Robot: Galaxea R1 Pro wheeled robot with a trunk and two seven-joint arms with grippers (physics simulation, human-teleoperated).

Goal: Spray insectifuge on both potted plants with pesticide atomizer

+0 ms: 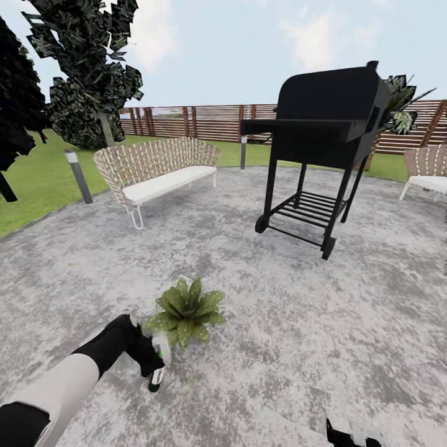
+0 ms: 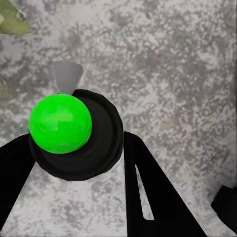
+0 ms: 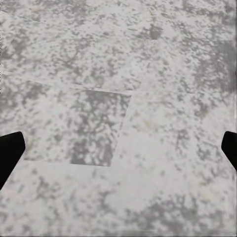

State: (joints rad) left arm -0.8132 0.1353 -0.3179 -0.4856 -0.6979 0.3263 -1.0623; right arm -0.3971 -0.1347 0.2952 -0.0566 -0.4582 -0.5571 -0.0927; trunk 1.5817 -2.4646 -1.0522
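Observation:
One potted plant point(image 1: 185, 310), a low rosette of pointed green leaves, stands on the grey patio point(image 1: 292, 323) just ahead of me. Pale specks dot its leaves. My left gripper point(image 1: 148, 360) is shut on the pesticide atomizer point(image 1: 158, 375), which hangs beside the plant's near-left edge. In the left wrist view the atomizer point(image 2: 74, 136) shows end-on as a dark body with a bright green round end and a pale trigger head, between the black fingers point(image 2: 148, 182) of the left gripper point(image 2: 74, 148); leaf tips point(image 2: 12, 22) sit in the corner. My right gripper point(image 3: 118, 150) is open over bare patio.
A black wheeled grill point(image 1: 323, 143) stands ahead to the right. A wicker bench point(image 1: 155, 167) is at the back left, a grey bollard lamp point(image 1: 79, 177) beside it at the lawn's edge. Another wicker seat point(image 1: 428, 167) is far right; a brown slatted fence point(image 1: 205, 121) closes the back.

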